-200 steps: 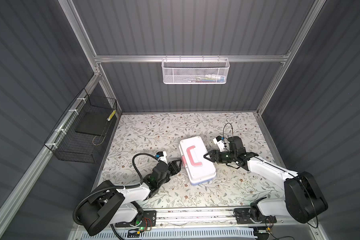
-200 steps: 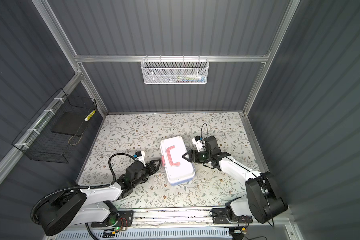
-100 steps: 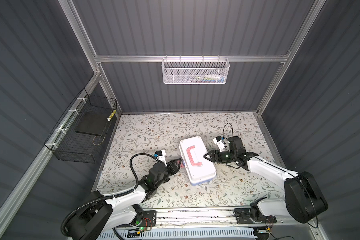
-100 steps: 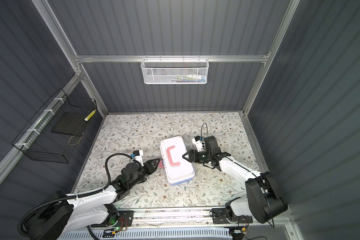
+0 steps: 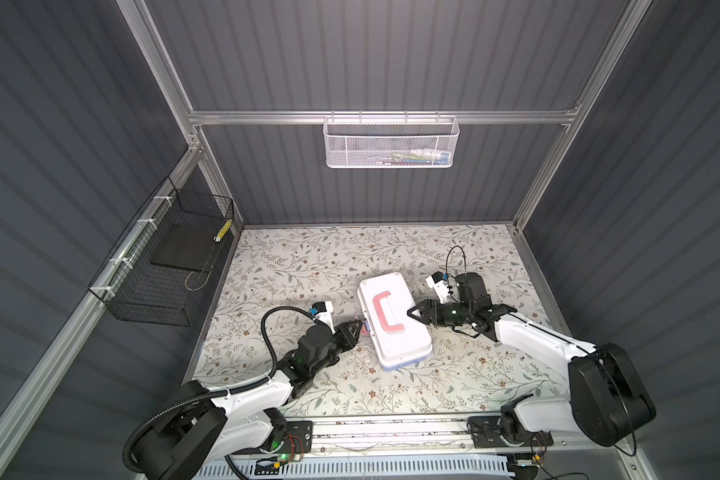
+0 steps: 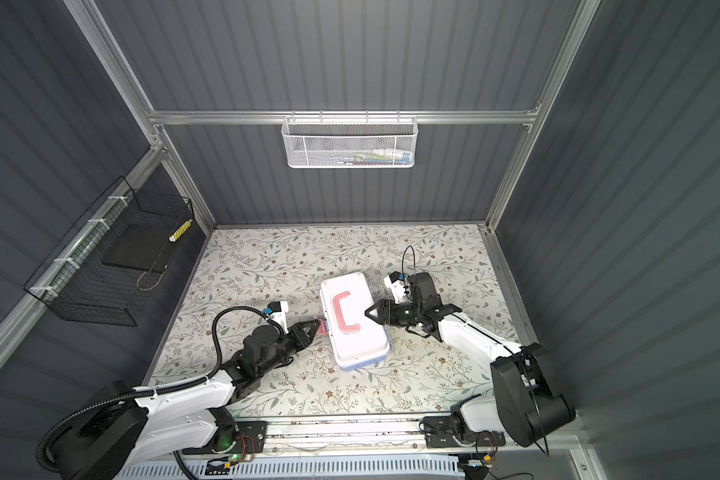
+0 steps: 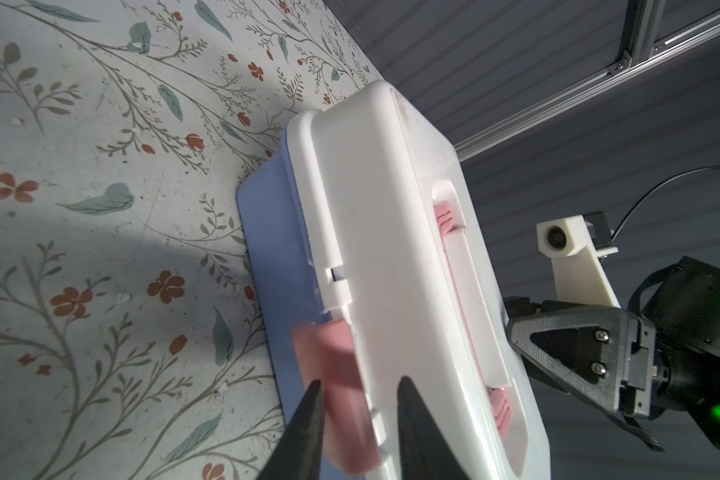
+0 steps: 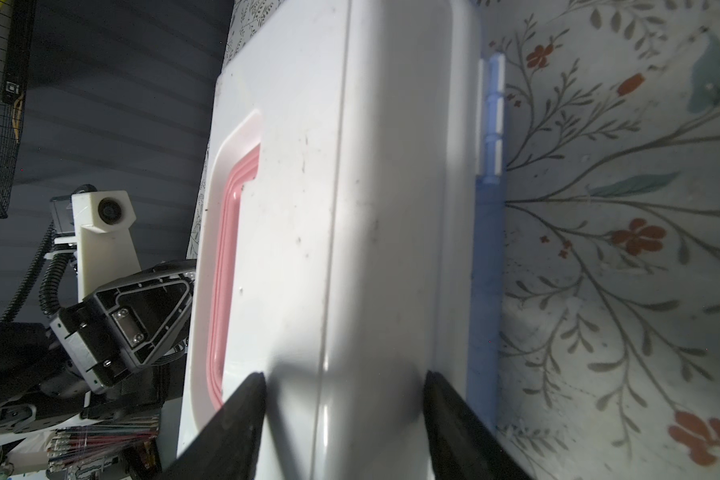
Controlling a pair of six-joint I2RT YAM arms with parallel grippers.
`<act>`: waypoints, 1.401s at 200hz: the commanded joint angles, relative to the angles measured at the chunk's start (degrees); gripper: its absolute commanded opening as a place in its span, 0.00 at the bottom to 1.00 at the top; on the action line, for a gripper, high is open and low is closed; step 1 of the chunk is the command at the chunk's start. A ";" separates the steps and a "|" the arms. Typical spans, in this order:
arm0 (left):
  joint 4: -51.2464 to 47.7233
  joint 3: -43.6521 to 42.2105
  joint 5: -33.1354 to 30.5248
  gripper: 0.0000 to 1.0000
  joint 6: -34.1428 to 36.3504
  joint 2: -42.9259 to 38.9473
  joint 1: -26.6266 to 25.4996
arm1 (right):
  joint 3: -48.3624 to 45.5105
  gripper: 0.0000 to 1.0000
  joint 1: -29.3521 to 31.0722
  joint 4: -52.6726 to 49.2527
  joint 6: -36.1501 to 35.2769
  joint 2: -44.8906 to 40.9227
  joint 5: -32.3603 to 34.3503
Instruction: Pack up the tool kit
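Jaws on my left gripper (image 7: 360, 380) straddle the pink latch (image 7: 329, 357), can't tell if they're actually pinching it. My right gripper (image 8: 344, 374) is part open at the closed tool kit (image 5: 395, 332), middle of the table (image 5: 308, 257).

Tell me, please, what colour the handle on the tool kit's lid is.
Pink; the handle shows best in the right wrist view.

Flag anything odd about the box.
The pink latch on the box sticks out from the side instead of lying flat, so it looks unfastened. The left gripper straddles it. Nothing else stands out.
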 commanded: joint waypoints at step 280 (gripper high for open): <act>3.79 4.02 4.66 0.06 3.47 6.67 -1.60 | -1.07 0.62 0.58 -1.92 -0.55 0.19 -1.37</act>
